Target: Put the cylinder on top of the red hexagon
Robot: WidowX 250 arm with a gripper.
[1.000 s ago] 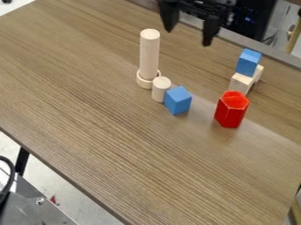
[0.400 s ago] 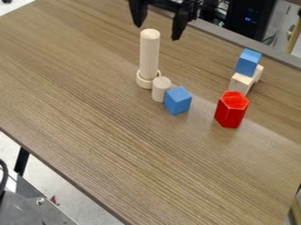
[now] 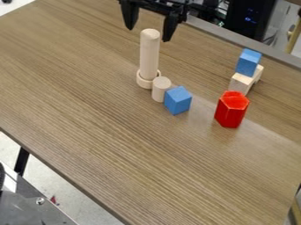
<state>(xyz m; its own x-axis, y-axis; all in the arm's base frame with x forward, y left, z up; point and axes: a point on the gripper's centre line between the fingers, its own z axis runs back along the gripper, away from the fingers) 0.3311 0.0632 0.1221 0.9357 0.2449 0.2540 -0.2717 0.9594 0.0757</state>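
Evidently the grasp is the step to be prepared, with the pincer [image 3: 148, 33] held released at twelve o'clock on the worktop [image 3: 117, 154], its tips spread and nothing clasped. Two candidates for the task's cylinder are offered. The tall wooden cylinder [image 3: 149, 52] is stood upright in a wooden ring [image 3: 144, 82], just inward from twelve; the short wooden cylinder [image 3: 161, 89] is set close by at its five o'clock. From the pincer's place near the tall one, that one is judged the likelier target, though this cannot be settled.

The red hexagonal prism [image 3: 230, 110] is stood upright well apart, between four and five o'clock from the tall cylinder, with nothing set on it.

For a sound grasp, the tips should be brought to opposite sides of the shaft before any descent, so that its top is not knocked. The shaft is best pinched squarely above the ring, clear of the short cylinder and the blue cube [image 3: 178, 100] beyond it. A straight, slow lift is called for, since the ring might be dragged up or the shaft tilted. The cylinder should then be carried upright over the blue cube and centred above the prism. As a tall piece on a narrow seat would topple easily, full contact should be made before the pincer is eased apart evenly. Room should also be left for the blue block [image 3: 248, 62] stacked on wood [image 3: 241, 83] at the prism's one o'clock.
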